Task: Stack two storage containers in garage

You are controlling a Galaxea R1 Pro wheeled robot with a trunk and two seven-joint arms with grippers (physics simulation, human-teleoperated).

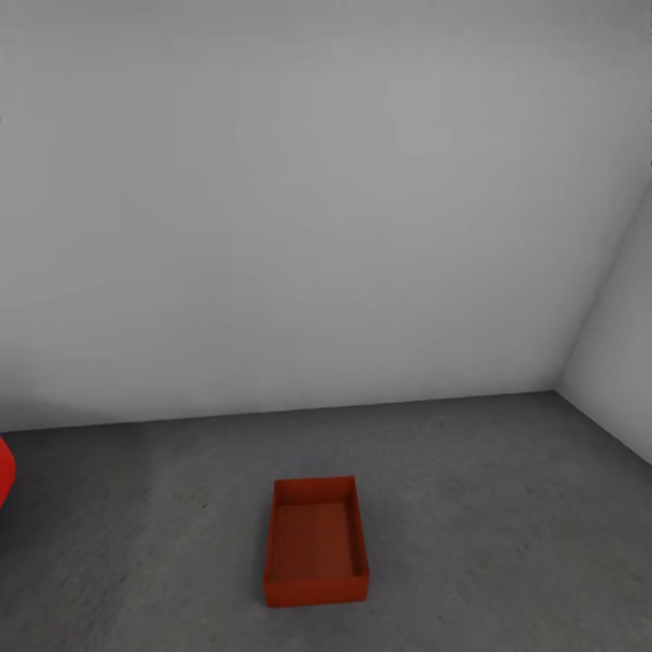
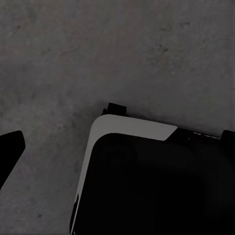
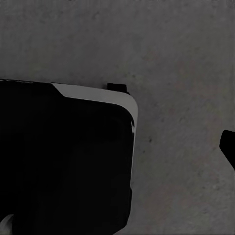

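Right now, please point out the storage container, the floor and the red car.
storage container (image 1: 315, 541): head view, on its inner bottom.
floor (image 1: 507, 525): head view, on bare grey concrete.
red car (image 1: 4, 473): head view, on its visible edge.

red car (image 1: 4, 471) cut off at left edge

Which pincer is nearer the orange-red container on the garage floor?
Cannot tell. The container sits on the floor ahead, about centred in the head view; both wrist views look at floor beside the robot's dark base.

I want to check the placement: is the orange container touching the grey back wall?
Apart. In the head view, the container sits on the floor, with bare floor between it and the wall.
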